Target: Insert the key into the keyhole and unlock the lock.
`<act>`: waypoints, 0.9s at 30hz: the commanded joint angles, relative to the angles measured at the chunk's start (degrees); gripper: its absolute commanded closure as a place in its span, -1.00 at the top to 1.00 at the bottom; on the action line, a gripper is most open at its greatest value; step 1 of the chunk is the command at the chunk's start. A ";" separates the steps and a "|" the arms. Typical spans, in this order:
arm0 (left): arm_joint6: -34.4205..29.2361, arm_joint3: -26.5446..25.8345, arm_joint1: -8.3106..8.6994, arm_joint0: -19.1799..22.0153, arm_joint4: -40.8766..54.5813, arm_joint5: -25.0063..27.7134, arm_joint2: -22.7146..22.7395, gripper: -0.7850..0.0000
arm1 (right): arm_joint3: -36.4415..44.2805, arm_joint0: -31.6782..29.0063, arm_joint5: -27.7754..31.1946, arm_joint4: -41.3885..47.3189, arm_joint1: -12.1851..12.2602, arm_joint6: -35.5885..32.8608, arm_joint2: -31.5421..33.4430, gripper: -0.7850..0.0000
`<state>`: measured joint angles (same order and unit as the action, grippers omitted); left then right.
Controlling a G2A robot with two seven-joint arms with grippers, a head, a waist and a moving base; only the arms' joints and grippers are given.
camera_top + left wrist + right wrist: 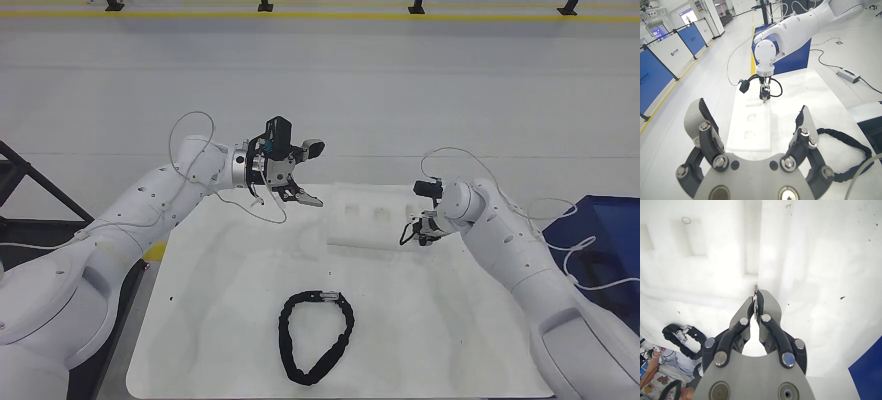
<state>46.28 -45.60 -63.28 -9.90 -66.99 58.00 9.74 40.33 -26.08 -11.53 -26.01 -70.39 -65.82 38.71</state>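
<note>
Top view: the left pincer hangs spread wide over the far edge of the table. The right pincer sits at one end of a white foam block that lies between the two. The chain lock lies well apart from both.

Left wrist view: the left pincer is wide and holds nothing. The foam block stretches ahead of it, with the right pincer at the far end.

Right wrist view: the right pincer is clamped narrow on the key — its blade pokes past the fingertips, at the foam's edge. Behind this pincer lies the lock's silver cylinder — keyhole showing.
</note>
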 commanded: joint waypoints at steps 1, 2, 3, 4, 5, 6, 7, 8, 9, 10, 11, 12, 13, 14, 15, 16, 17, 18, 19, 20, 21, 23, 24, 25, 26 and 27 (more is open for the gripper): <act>0.00 0.00 0.00 0.00 0.00 0.00 0.00 1.00 | 0.93 0.13 -0.04 -0.53 0.40 -0.80 0.60 -1.00; 0.00 0.00 0.00 0.00 0.00 0.00 0.00 1.00 | 1.65 0.09 -0.04 -0.94 0.64 -1.34 0.88 -1.00; 0.00 0.00 0.00 0.00 0.00 0.00 0.00 1.00 | 2.45 -0.01 0.00 -1.24 0.91 -1.88 1.23 -1.00; 0.00 0.00 0.00 0.00 0.00 0.00 0.00 1.00 | 3.36 -0.14 0.02 -1.35 1.22 -2.43 1.72 -1.00; 0.00 0.00 0.00 0.00 0.00 0.00 0.00 1.00 | 4.30 -0.37 0.06 -1.53 1.54 -2.89 2.22 -1.00; 0.00 0.00 0.00 0.00 0.00 0.00 0.00 1.00 | 5.29 -0.66 0.07 -1.73 1.90 -3.38 2.74 -1.00; 0.00 0.00 0.00 0.00 0.00 0.00 0.00 1.00 | 6.38 -0.97 0.04 -1.93 2.25 -3.92 3.27 -1.00; 0.00 0.00 0.00 0.00 0.00 0.00 0.00 1.00 | 7.56 -1.34 0.12 -2.08 2.62 -4.54 3.83 -1.00; 0.00 0.00 0.00 0.00 0.00 0.00 0.00 1.00 | 8.94 -1.71 0.36 -1.99 3.01 -5.31 4.50 -1.00; 0.00 0.00 0.00 0.00 0.00 0.00 0.00 1.00 | 10.30 -2.15 0.54 -2.04 3.43 -6.06 5.19 -1.00; 0.00 0.00 0.00 0.00 0.00 0.00 0.00 1.00 | 11.86 -2.67 0.86 -1.97 3.86 -6.95 5.92 -1.00; 0.00 0.00 0.00 0.00 0.00 0.00 0.00 1.00 | 13.56 -3.24 1.32 -1.77 4.31 -7.84 6.74 -1.00; 0.00 0.00 0.00 0.00 0.00 0.00 0.00 1.00 | 15.17 -3.87 1.65 -1.55 4.79 -8.67 7.66 -1.00; 0.00 0.00 0.00 0.00 0.00 0.00 0.00 1.00 | 17.01 -4.51 2.07 -1.32 5.28 -9.58 8.61 -1.00; 0.00 0.00 0.00 0.00 0.00 0.00 0.00 1.00 | 18.84 -5.20 2.26 -1.31 5.78 -10.29 9.58 -1.00; 0.00 0.00 0.00 0.00 0.00 0.00 0.00 1.00 | 20.95 -5.99 2.64 -1.23 6.28 -10.95 10.57 -1.00; 0.00 0.00 0.00 0.00 0.00 0.00 0.00 1.00 | 23.10 -6.87 3.00 -0.81 6.77 -11.61 11.70 -1.00; 0.00 0.00 0.00 0.00 0.00 0.00 0.00 1.00 | 25.14 -7.84 3.32 -0.36 7.28 -12.21 12.91 -1.00; 0.00 0.00 0.00 0.00 0.00 0.00 0.00 1.00 | 27.39 -8.79 3.77 0.11 7.77 -12.80 14.13 -1.00; 0.00 0.00 0.00 0.00 0.00 0.00 0.00 1.00 | 29.42 -9.82 4.08 0.45 8.26 -13.36 15.33 -1.00; 0.00 0.00 0.00 0.00 0.00 0.00 0.00 1.00 | 31.56 -10.89 4.53 1.15 8.72 -13.89 16.60 -1.00; 0.00 0.00 0.00 0.00 0.00 0.00 0.00 1.00 | 35.57 -13.07 5.68 3.13 9.58 -14.89 19.31 -1.00; 0.00 0.00 0.00 0.00 0.00 0.00 0.00 1.00 | 37.53 -14.08 6.17 3.98 10.00 -15.36 20.67 -1.00; 0.00 0.00 0.00 0.00 0.00 0.00 0.00 1.00 | 39.15 -15.15 6.60 4.88 10.39 -15.82 21.97 -1.00; 0.00 0.00 0.00 0.00 0.00 0.00 0.00 1.00 | 40.53 -16.20 7.17 6.43 10.73 -16.12 23.39 -1.00; 0.00 0.00 0.00 0.00 0.00 0.00 0.00 1.00 | 41.55 -17.22 7.55 8.45 11.03 -16.38 24.87 -1.00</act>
<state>46.28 -45.60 -63.28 -9.90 -66.99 58.00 9.74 80.83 -42.33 -4.34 -19.59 -59.63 -81.97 62.05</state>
